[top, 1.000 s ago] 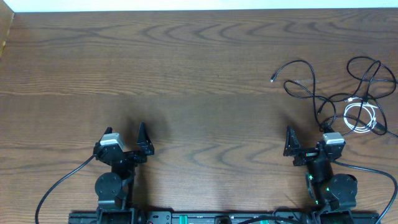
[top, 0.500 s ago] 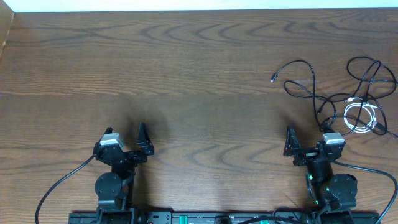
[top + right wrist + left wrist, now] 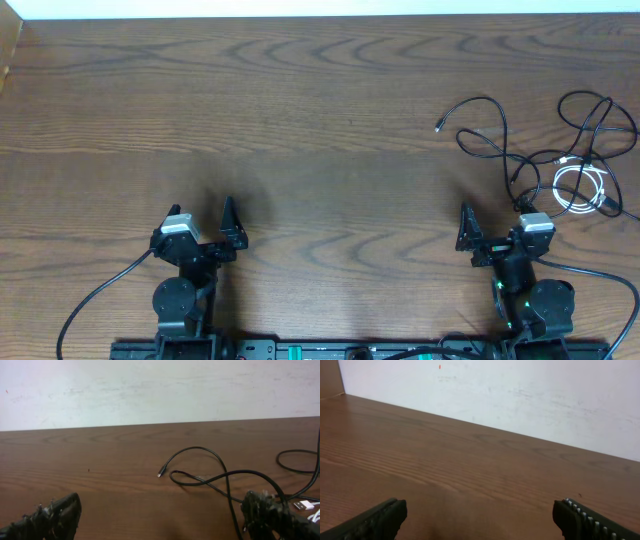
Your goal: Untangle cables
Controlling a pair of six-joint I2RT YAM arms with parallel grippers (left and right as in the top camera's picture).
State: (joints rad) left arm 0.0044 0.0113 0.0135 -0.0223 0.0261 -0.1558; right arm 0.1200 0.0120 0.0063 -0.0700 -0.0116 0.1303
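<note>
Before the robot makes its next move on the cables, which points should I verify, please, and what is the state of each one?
1. Left gripper open and empty: ok, fingers wide apart, nothing between them.
2. Right gripper open and empty: ok.
3. Cables in sight of the right wrist camera: ok, the black cable lies ahead, towards its right.
4. Black cable apart from the white cable: not ok, black strands cross the white coil in the overhead view.
5. A free end to start from: ok, one plug lies alone on the bare table.
6. Number of black cables in the tangle: cannot tell.
</note>
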